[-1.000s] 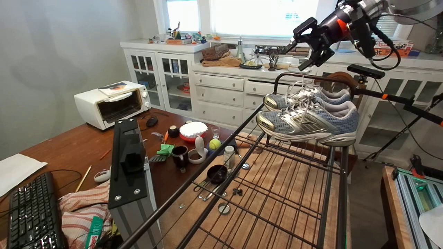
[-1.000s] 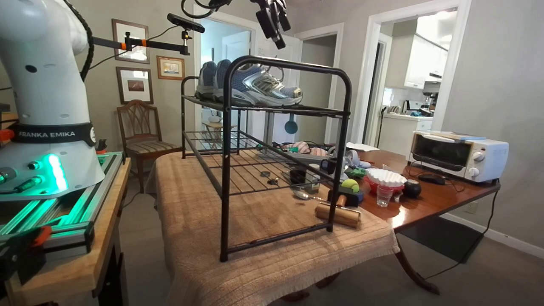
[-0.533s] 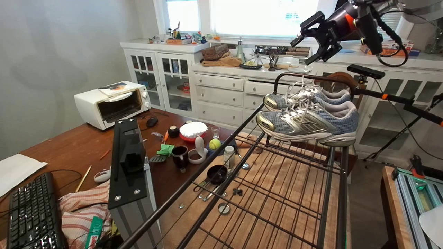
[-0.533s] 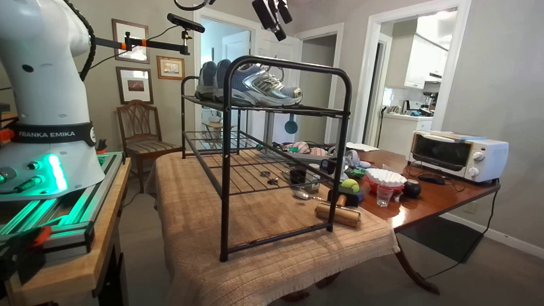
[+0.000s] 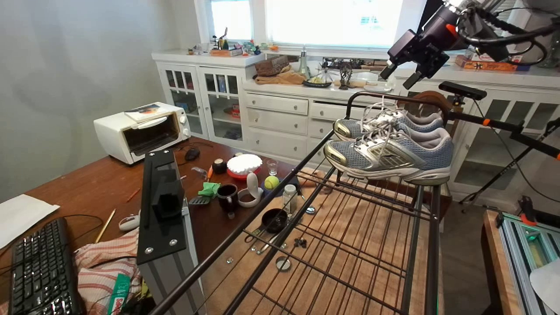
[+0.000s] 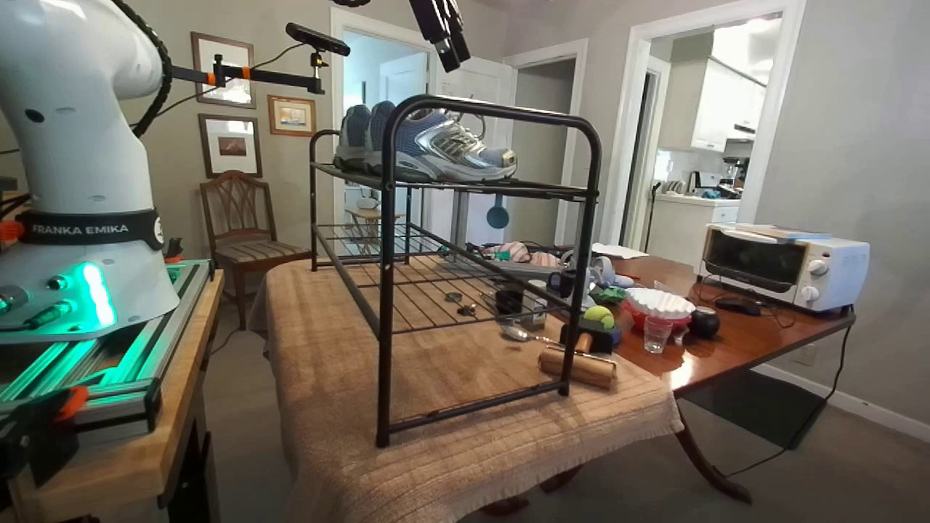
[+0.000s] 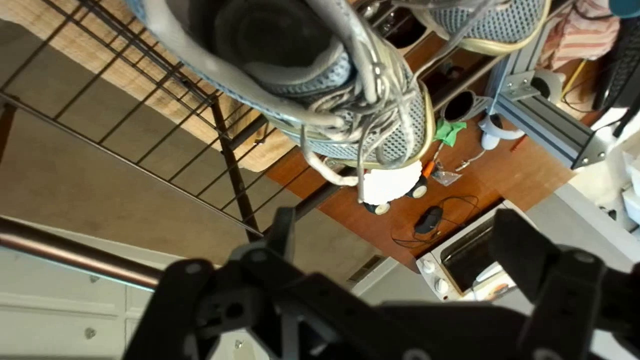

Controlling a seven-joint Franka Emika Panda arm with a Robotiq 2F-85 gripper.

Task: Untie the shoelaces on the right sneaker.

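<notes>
We've got a brown wooden table (image 5: 87, 186), tan towel (image 6: 320, 378) draped over part of it, plus a toaster oven (image 6: 785, 267), mouse (image 5: 192, 153), white paper (image 5: 24, 221), clear glass (image 6: 657, 336) and yellow pencil (image 5: 106, 225) on the uncovered part.

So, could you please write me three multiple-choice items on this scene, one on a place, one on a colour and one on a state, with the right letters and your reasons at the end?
1. Where do the sneakers stand?
A) On the chair
B) On the rack's upper shelf
C) On the floor

2. What colour is the casing of the toaster oven?
A) White
B) Red
C) Green

3. What is the state of the hand?
A) Shut on a shoelace
B) Shut, holding nothing
C) Open, holding nothing

Right letters:
1 B: both exterior views show them resting there.
2 A: the casing is white in both exterior views.
3 C: the wrist view shows the fingers well apart, with nothing held between them.
</notes>
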